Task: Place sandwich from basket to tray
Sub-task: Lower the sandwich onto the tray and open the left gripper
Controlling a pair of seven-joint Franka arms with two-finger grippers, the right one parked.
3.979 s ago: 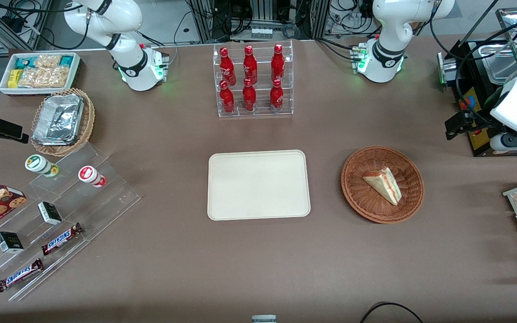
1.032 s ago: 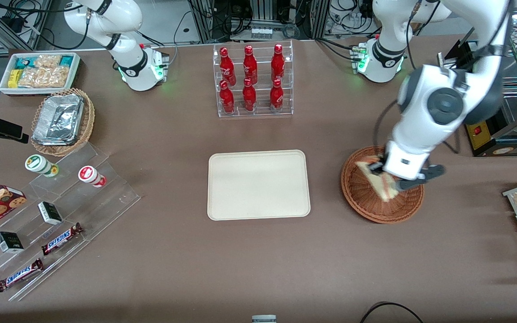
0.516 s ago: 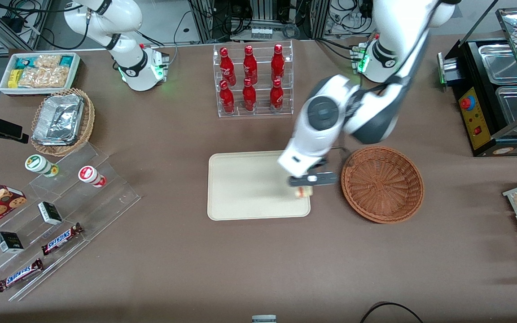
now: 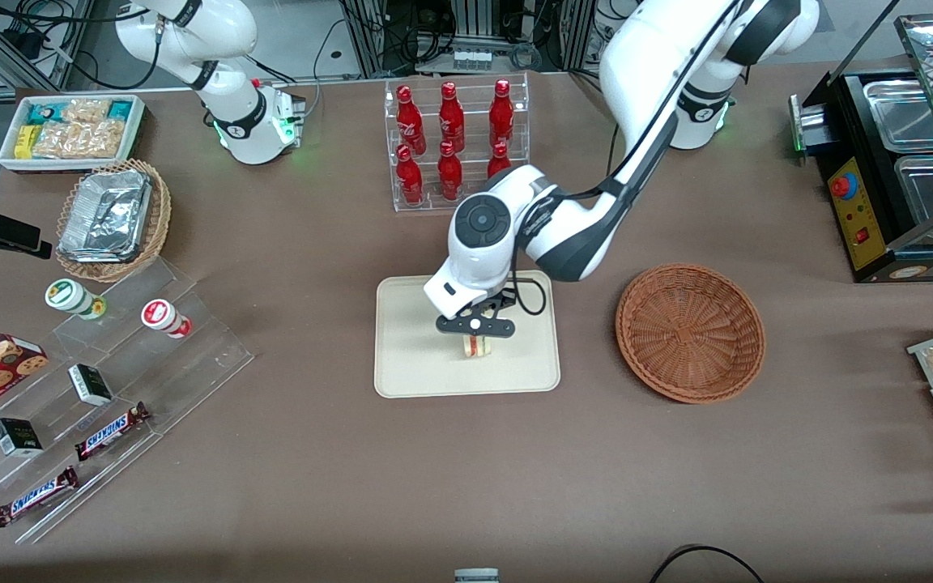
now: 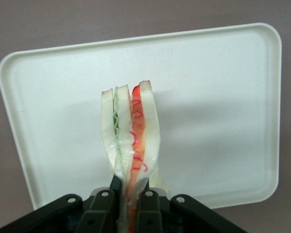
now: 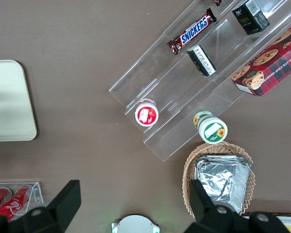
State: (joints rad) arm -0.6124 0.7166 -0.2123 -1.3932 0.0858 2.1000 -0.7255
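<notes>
Soft white bread: your gripper (image 4: 475, 327), at the frame's centre over the tray (image 4: 402, 364), pinches the light, squashy sandwich (image 5: 131, 141); jaws closed on its edge.

The sandwich (image 5: 131, 141), white bread with green and red filling, hangs pinched in the gripper (image 4: 475, 334) above the cream tray (image 4: 410, 356); the brown wicker basket (image 4: 689, 332) sits beside the tray

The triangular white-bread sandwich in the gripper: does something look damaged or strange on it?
Somewhat. The triangular white-bread sandwich hangs over the cream rectangular plastic tray, pinched at its base by the left gripper. The slices are squeezed together there and splay apart at the free end. Nothing has spilled on the tray.
</notes>
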